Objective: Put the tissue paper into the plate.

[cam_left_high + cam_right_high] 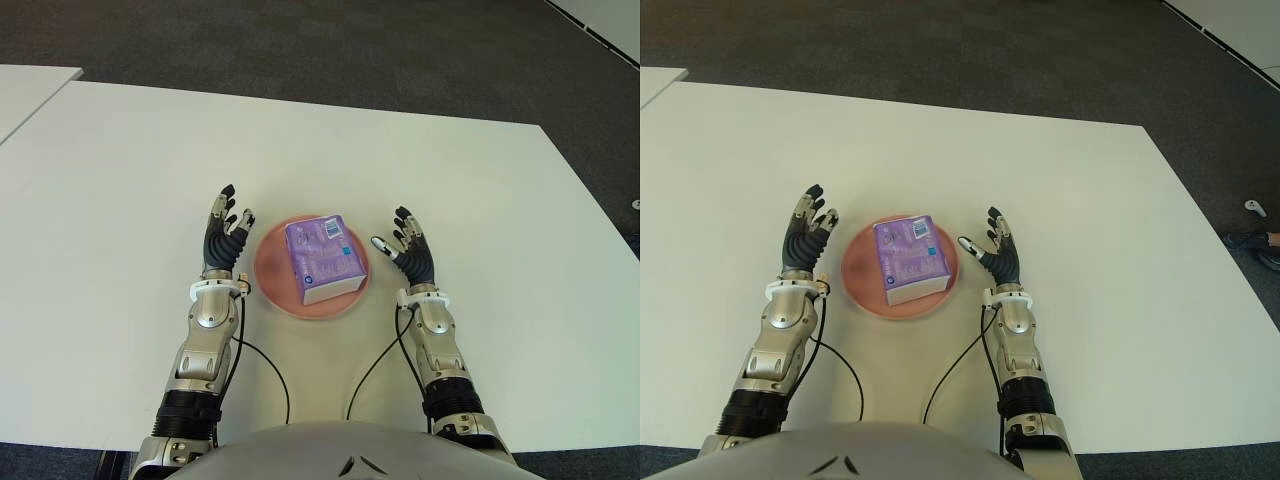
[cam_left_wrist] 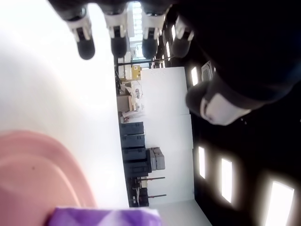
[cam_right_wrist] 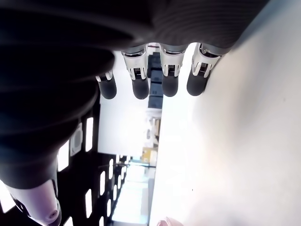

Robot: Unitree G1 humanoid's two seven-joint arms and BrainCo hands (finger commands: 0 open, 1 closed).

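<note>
- The purple, plastic-wrapped pack of tissue paper (image 1: 323, 260) lay flat inside the round, salmon-pink plate (image 1: 271, 262), roughly at its middle, with its near edge close to the plate's near rim.
- The plate sat on the wide white table (image 1: 130, 170), between the robot's two hands.
- The left hand (image 1: 223, 237) showed just left of the plate, fingers straightened and spread, holding nothing; its wrist view showed bare fingertips over the table with the plate's rim and a strip of the purple pack nearby.
- The right hand (image 1: 408, 247) showed just right of the plate, fingers likewise extended and loose, nothing in them; its wrist view gave only empty fingertips and white tabletop.
- Neither hand touched the pack or the plate, as far as the eye views showed.
- Judged from how things lay, the placing looked done: the pack was wholly carried by the plate and no part hung over the rim.
- What remained, by my reading, was to clear off cleanly. Both hands would best draw outward and back toward the body, fingers kept apart, so no fingertip hooks the plate's lip.
- The main risk was a nudge: the plate looked light and could slide on the smooth table, and the slick wrapper might let the pack shift if the plate were jolted.
</note>
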